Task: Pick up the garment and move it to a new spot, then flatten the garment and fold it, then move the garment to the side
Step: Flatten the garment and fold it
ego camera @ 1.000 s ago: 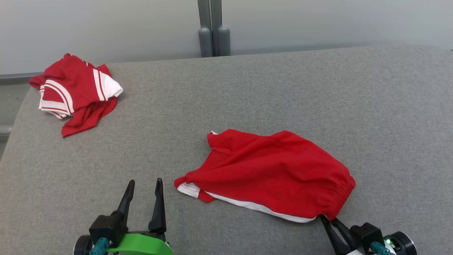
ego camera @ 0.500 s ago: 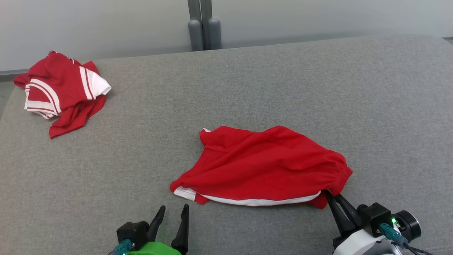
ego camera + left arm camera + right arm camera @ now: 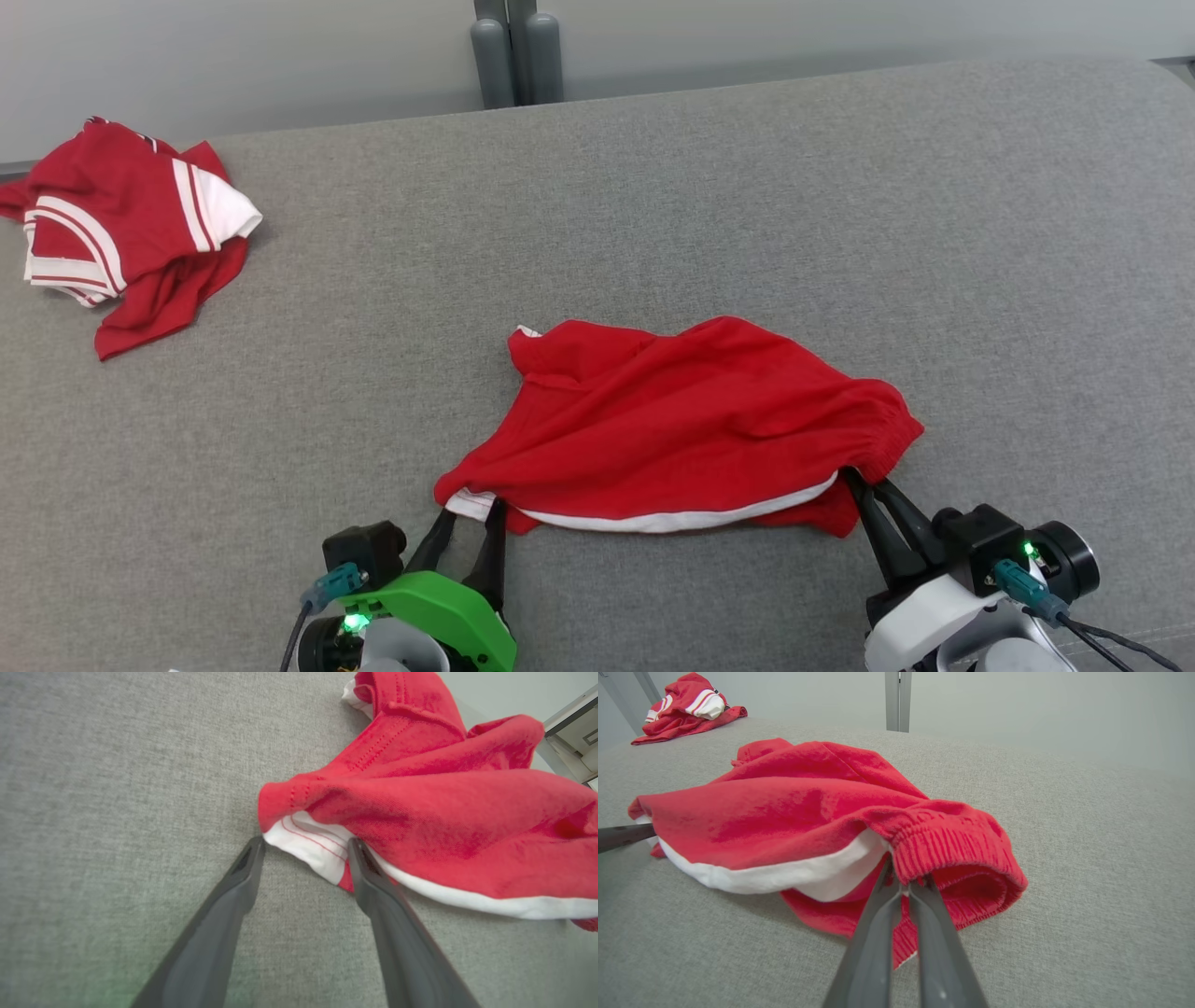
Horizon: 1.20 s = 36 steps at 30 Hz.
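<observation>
Grasping of the garment seems to be the step in hand. The crumpled red cloth garment with white trim [image 3: 681, 429], probably shorts, lies on the wide grey woven fabric surface [image 3: 653, 187], in its near middle part, just in front of the robot. The right gripper [image 3: 906, 879] is closed tight on the ribbed elastic waistband at the right corner of the garment, and this corner seems raised a little from the surface. The left gripper [image 3: 307, 843] stands wide, with one dark finger at each side of the white-hemmed corner at the left end. The fingers touch or nearly touch the hem but do not pinch it yet. A heap of red and white striped cloth [image 3: 121, 224] rests at the far left of the surface, well apart from the work.

I judge that the next move calls for closing the left claw on the white hem, deep enough to catch the layers and not only the edge. Then both arms can lift together and carry the garment to a new spot. If the left fingers close too shallow, the thin hem may slip out during the lift.
</observation>
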Motion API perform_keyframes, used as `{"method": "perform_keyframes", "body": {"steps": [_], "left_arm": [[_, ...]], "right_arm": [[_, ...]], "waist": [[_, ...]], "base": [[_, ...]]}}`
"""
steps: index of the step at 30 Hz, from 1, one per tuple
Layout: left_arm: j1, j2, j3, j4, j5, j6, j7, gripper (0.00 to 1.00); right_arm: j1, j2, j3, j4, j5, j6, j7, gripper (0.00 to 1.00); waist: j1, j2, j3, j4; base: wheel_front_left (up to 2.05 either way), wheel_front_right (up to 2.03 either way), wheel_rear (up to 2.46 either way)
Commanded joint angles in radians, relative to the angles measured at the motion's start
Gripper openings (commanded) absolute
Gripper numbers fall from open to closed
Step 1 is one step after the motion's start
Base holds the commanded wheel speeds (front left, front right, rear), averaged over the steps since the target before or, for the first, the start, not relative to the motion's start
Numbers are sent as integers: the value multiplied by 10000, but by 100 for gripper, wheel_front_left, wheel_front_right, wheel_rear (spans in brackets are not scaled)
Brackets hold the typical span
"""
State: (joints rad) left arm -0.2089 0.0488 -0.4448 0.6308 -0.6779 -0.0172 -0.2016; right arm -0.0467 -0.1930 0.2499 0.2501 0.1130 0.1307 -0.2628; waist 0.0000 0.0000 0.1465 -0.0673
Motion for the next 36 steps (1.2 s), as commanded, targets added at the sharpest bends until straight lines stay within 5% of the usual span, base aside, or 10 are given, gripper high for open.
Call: {"method": "perform_keyframes", "body": {"steps": [1,2,3,18,27,36], "left_arm": [[-140,31,-99,192,-83,49,-17,45],[-203,31,-168,273,-134,76,-67,33],[-274,26,-232,346,-166,82,-140,0],[-86,300,300,-1025,76,-301,-637,0],[427,1235,698,-3775,504,-476,-609,0],[476,1974,965,-7700,706,-47,-23,0]], "right_arm": [[-116,25,8,-36,24,1,-30,0],[-139,43,-1,-39,27,1,-30,0],[-155,57,-11,-43,25,1,-30,0],[-219,63,-540,-622,433,1,-30,0],[-494,-553,-720,-1815,1234,1,-30,0],[-618,-1223,-829,-3528,1956,1,316,0]], "waist": [[0,0,34,-33],[0,0,44,-43],[0,0,51,-50],[0,0,-224,52],[0,0,-768,-21],[0,0,-1360,-129]], "base": [[0,0,0],[0,0,0],[0,0,0],[0,0,0],[0,0,0],[0,0,0]]}}
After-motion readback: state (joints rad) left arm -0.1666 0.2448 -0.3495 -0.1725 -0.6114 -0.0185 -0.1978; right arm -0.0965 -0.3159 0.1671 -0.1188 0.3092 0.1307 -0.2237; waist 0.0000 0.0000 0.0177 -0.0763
